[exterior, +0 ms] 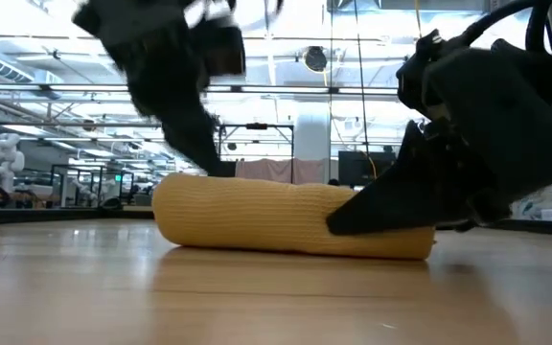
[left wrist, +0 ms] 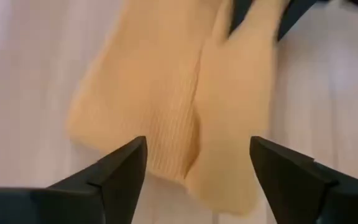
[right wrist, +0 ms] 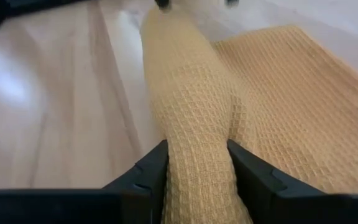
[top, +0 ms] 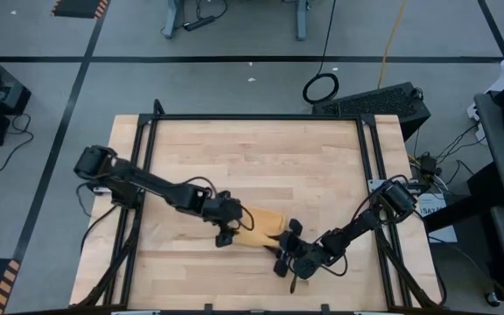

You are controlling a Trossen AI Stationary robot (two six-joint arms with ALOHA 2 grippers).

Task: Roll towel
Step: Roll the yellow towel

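Two grippers: both are at the towel near the front middle of the table, one at each end of the roll, likely so the cloth winds evenly.
Left gripper (top: 226, 229): at the roll's left end, its fingers spread wide and holding nothing. In the left wrist view the cloth lies beyond the tips with a gap between; this looks like a release to re-grip or to let the roll settle.
Towel (top: 261, 226): mustard-yellow, partly rolled. The low view shows a thick tube lying flat on the wood; the right wrist view shows a flat, unrolled flap beside the tube, so the rolling is not finished.
Right gripper (right wrist: 197, 168): at the roll's right end, its fingers pressed against both sides of the rolled part, pinching it. That grip probably keeps the tube from unwinding while the other end is free.
Table (top: 261, 149): bare wood behind the towel.
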